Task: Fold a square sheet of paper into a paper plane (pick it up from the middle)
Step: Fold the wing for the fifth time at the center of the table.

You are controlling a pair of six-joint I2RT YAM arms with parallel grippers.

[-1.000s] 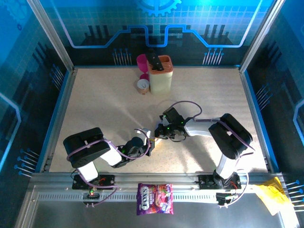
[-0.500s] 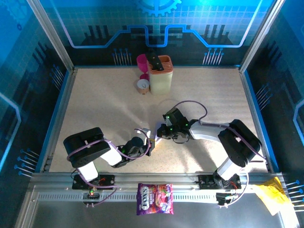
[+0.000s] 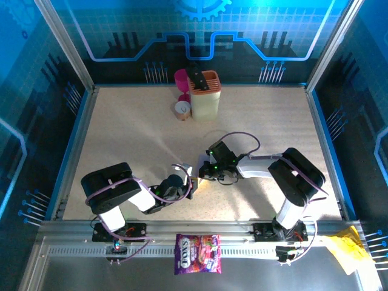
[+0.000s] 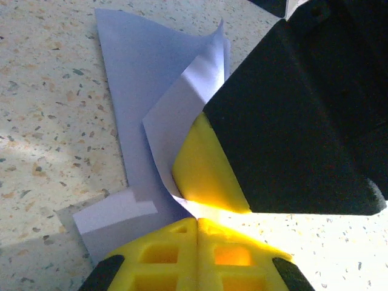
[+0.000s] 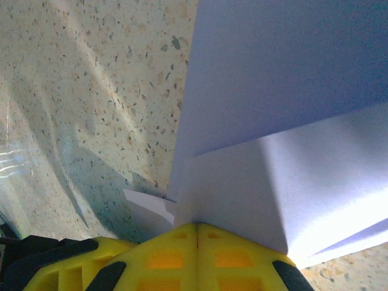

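Presently, in the overhead view, the left claw (image 3: 190,176) and the right claw (image 3: 202,174) are seen tip to tip at lower centre of the speckled beige table (image 3: 121,133), low over its surface.

The sheet of pale lilac paper (image 4: 139,91) is found between them, partly folded: one layer lies flat on the table, and a flap is raised and curled against the yellow finger (image 4: 206,163) of the right claw, as seen at centre of the left wrist view. A small corner of the sheet lies flat at lower left of that view.

Left claw: yellow fingers pressed together, seam shut, tips just at the edge of the sheet. Whether paper is nipped there cannot be told.

Right claw: fingers pressed together as well. In the right wrist view a fold of the sheet (image 5: 291,73) rises straight from the finger seam at bottom centre, so the paper is taken as pinched.

Also noted in the overhead view:
- a cream block-shaped holder with an orange top (image 3: 205,96) at top centre of the table;
- a magenta plastic cup (image 3: 180,77) just beside it on its left;
- a purple-pink printed sweets bag (image 3: 198,253) on the metal rail at bottom centre;
- a yellow crumpled paper (image 3: 342,248) at lower right, off the table.
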